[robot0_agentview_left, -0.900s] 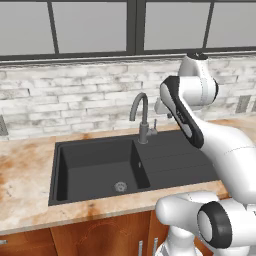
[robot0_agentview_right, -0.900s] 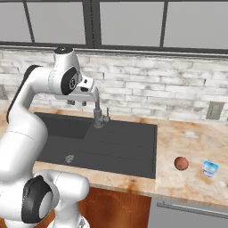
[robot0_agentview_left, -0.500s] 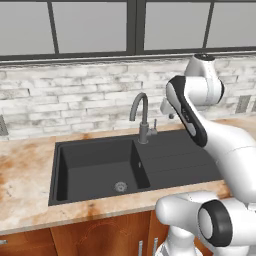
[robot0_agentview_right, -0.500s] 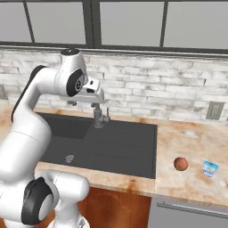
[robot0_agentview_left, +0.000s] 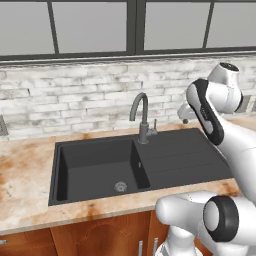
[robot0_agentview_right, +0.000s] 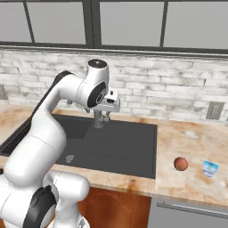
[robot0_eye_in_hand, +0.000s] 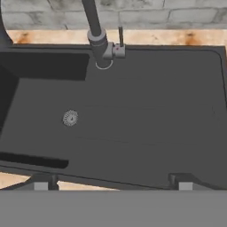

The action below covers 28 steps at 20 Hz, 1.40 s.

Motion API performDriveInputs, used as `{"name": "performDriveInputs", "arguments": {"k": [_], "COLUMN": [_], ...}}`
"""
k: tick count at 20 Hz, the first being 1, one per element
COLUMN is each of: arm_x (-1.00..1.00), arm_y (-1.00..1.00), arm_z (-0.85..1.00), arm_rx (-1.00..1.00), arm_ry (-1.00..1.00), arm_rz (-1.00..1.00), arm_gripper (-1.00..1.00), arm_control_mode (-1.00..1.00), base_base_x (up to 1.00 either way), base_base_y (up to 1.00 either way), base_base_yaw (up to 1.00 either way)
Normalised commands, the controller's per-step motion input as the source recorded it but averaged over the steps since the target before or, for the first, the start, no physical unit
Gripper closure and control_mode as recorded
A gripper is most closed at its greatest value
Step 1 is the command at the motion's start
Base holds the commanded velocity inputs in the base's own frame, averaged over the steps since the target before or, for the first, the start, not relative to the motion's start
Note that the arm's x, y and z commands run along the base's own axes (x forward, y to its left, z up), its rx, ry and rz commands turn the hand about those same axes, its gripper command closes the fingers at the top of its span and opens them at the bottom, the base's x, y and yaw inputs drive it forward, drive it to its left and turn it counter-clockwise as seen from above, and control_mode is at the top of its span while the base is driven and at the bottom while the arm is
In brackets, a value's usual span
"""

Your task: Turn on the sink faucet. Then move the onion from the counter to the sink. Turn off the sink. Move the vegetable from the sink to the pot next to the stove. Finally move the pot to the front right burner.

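End effector [robot0_eye_in_hand: 111, 185] hovers above the sink [robot0_eye_in_hand: 168, 115], fingers spread apart, nothing between them. Sink faucet [robot0_agentview_left: 141, 116] stands at the back edge of the basin, small lever [robot0_eye_in_hand: 120, 36] upright beside its base. Drain [robot0_eye_in_hand: 70, 118] sits in the basin floor. No water stream visible from the spout. Onion [robot0_agentview_right: 180, 164] rests on the tabletop [robot0_agentview_right: 191, 147] to the right of the sink, well apart from the arm. Small blue-and-white item [robot0_agentview_right: 209, 168] lies just beside the onion. Brick wall [robot0_agentview_right: 178, 93] behind.
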Motion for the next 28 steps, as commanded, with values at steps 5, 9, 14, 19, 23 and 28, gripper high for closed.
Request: {"name": "performDriveInputs", "arguments": {"k": [5, 9, 14, 19, 23, 28], "arm_x": [0.39, 0.59, 0.31, 0.61, 0.64, 0.51], "arm_y": [-0.25, -0.06, -0.02, 0.0, 0.0, 0.0], "arm_z": [-0.52, -0.54, -0.33, -0.24, -0.14, -0.08], "arm_rx": [0.04, 0.04, 0.0, 0.04, 0.14, 0.18], "arm_ry": [-0.07, -0.14, -0.01, -0.02, -0.13, -0.15], "arm_rz": [0.25, 0.21, 0.15, 0.15, 0.27, 0.26], "arm_gripper": [-1.0, -1.0, -1.0, -1.0, -1.0, -1.0], "arm_control_mode": [-1.0, -1.0, -1.0, -1.0, -1.0, -1.0], "base_base_x": [0.0, 0.0, 0.0, 0.0, 0.0, 0.0], "base_base_y": [0.0, 0.0, 0.0, 0.0, 0.0, 0.0], "base_base_yaw": [0.0, 0.0, 0.0, 0.0, 0.0, 0.0]}}
